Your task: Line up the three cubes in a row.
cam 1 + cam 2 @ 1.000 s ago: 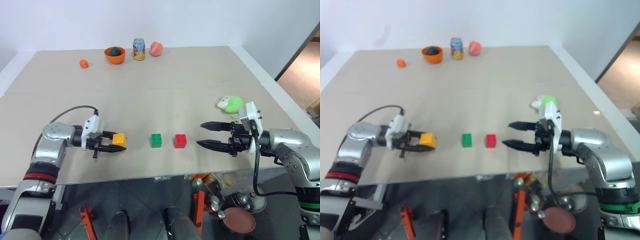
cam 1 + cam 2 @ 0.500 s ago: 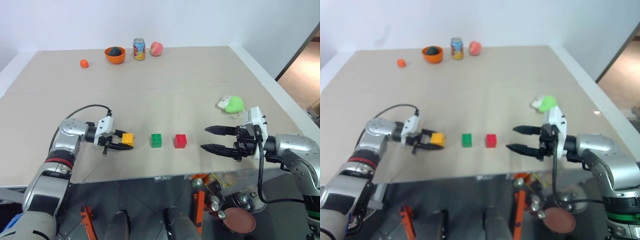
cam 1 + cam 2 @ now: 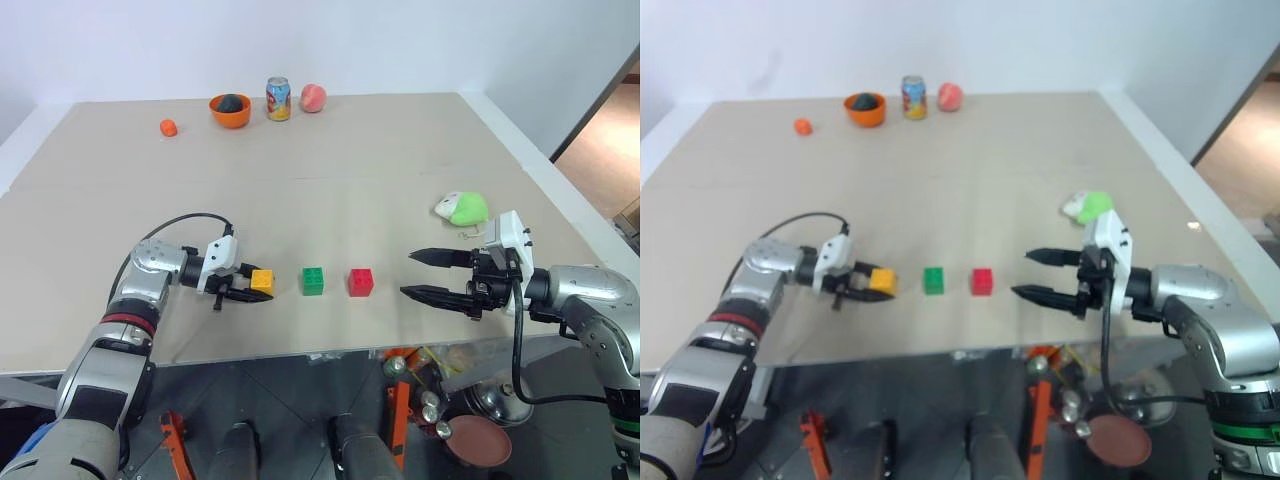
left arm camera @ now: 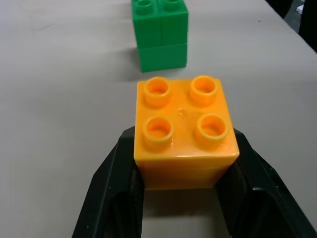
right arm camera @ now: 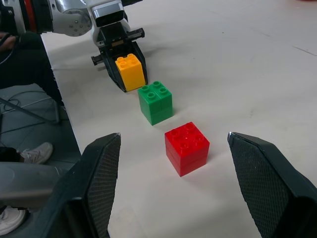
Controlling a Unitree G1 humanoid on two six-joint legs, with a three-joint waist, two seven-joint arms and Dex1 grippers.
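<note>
I had the left gripper (image 3: 252,290) clamped on the yellow cube (image 3: 262,281), its two black fingers (image 4: 110,183) pressing the block's opposite sides, studs facing up. Over the last second I had carried that cube to the right along the near part of the table (image 3: 400,170), from well short of the green cube (image 3: 313,280) to just beside it, with a narrow strip of bare surface left between the two. From the wrist view the yellow cube sat low, at or nearly on the table, though I could not tell whether its base actually touched. The green cube stood where it had been, and the red cube (image 3: 360,282) beyond it had not moved either, so the three now lay close to one straight line, running left to right. I judged the row nearly made: what remained was to release the yellow cube cleanly, since a finger dragging on the way out could twist it or nudge it into the green one. My right gripper (image 3: 434,275) had drifted a little to the right meanwhile, jaws spread wide and holding nothing, hovering to the right of the red cube and well apart from it. The plush toy (image 3: 461,208) lay farther back on that side, and the bowl (image 3: 229,110), can (image 3: 278,98) and small orange object (image 3: 168,127) sat along the far edge, all clear of the work.
</note>
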